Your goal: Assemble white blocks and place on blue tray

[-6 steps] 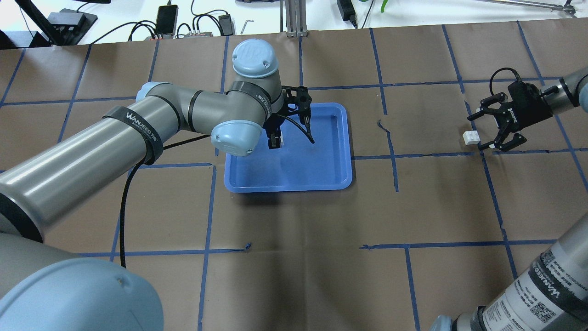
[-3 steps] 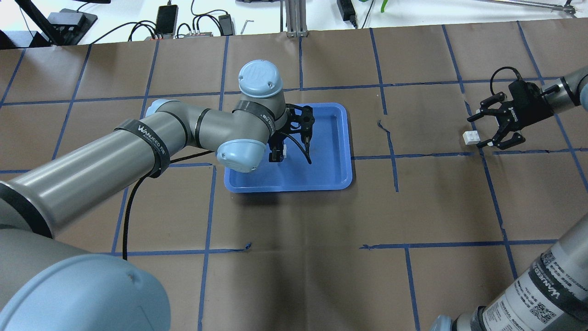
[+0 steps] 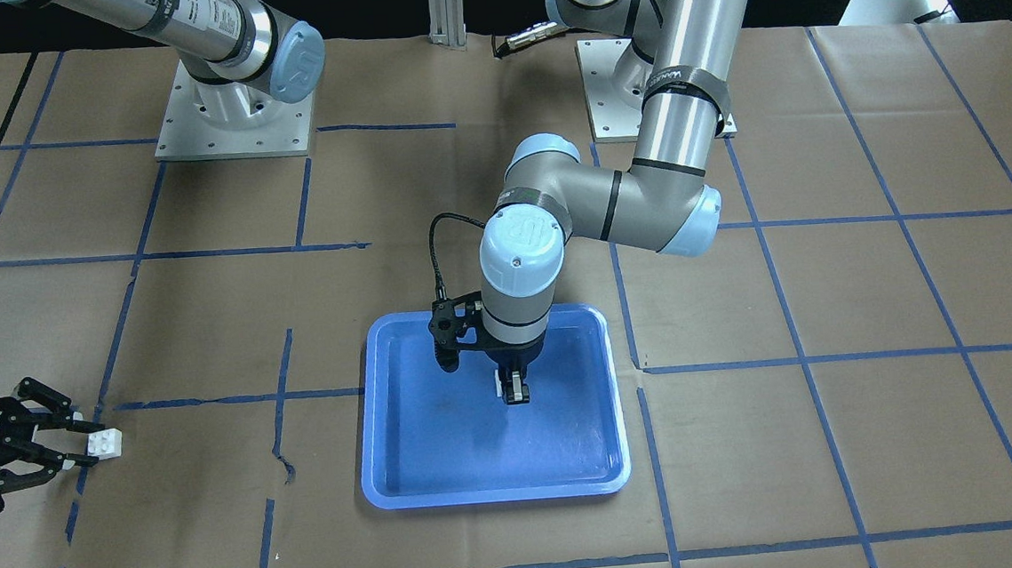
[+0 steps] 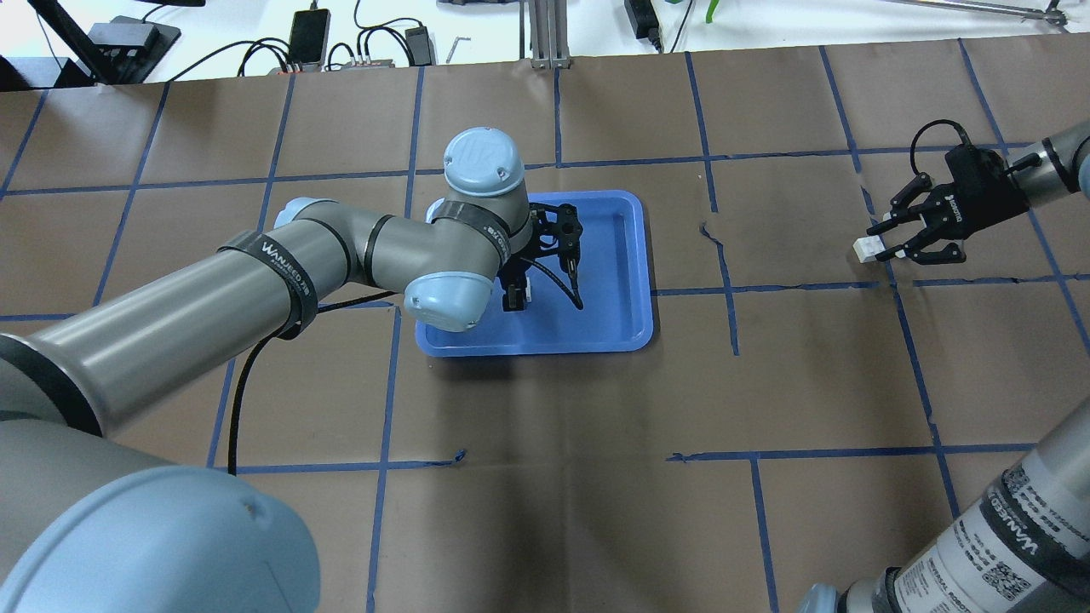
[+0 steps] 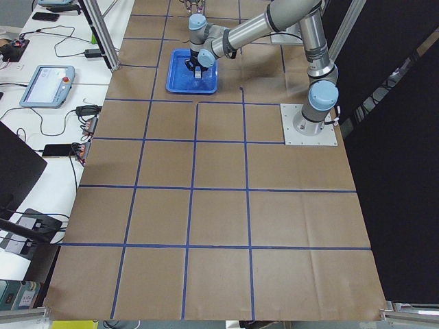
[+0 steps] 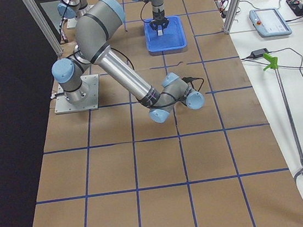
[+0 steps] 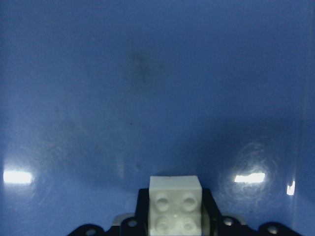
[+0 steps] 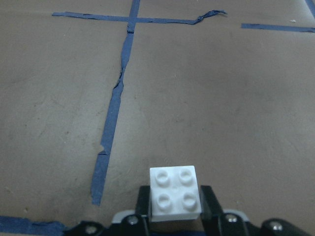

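Observation:
My left gripper (image 4: 518, 295) is shut on a white block (image 7: 175, 205) and holds it studs up, low over the blue tray (image 4: 613, 281), left of its middle. In the front view the gripper (image 3: 514, 392) points straight down over the tray (image 3: 447, 466). My right gripper (image 4: 886, 247) is far right on the brown paper, closing on the second white block (image 4: 867, 248). The right wrist view shows that block (image 8: 176, 193) between the fingers, studs up, at the paper. It also shows in the front view (image 3: 108, 444).
Brown paper with blue tape grid lines (image 4: 724, 289) covers the table. The left arm's elbow and forearm (image 4: 358, 255) reach over the tray's left edge. Cables and devices (image 4: 306, 38) lie beyond the far table edge. The arm bases (image 3: 231, 116) stand at the robot's side.
My right gripper, open around the block on the paper before, is closing on it. My left gripper has moved with its block toward the tray's near edge.

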{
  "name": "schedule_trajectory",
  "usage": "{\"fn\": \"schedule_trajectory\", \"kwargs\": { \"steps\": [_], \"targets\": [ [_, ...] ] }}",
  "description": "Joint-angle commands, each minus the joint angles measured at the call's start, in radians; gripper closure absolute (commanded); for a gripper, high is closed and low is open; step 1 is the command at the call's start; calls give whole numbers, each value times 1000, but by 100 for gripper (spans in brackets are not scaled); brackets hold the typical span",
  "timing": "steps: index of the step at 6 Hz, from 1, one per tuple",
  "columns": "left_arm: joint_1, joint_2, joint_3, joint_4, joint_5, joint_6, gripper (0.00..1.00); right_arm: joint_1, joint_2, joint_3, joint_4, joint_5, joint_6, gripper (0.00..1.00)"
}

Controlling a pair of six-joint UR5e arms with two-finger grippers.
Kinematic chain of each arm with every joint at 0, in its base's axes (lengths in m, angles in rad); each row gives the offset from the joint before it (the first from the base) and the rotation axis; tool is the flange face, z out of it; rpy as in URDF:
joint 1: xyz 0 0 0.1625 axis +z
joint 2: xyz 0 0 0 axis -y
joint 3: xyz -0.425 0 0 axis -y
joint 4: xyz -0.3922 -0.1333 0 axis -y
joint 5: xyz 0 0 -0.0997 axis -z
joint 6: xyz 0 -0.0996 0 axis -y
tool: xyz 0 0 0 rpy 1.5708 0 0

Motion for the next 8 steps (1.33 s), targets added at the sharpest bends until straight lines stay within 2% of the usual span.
{"fn": "schedule_trajectory", "kwargs": {
  "steps": [1, 2, 4, 5, 7, 8],
  "targets": [
    [0, -5, 0, 1, -2, -39, 37, 3, -19, -1, 5, 47, 2, 67],
    [0, -7, 3, 5, -2, -37, 23, 23, -71, -1, 19, 49, 14, 67],
    [9, 36, 24, -16, -1, -28, 21, 87, -134, 7, 36, 81, 159, 67],
    [18, 106, 51, -148, -2, -35, 21, 125, -141, 7, 36, 84, 196, 67],
    [78, 256, 148, -492, -5, -48, 21, 217, -148, 19, 33, 139, 284, 67],
    [121, 345, 162, -618, -7, -48, 27, 279, -149, 33, -4, 185, 347, 66]
  ]
}}
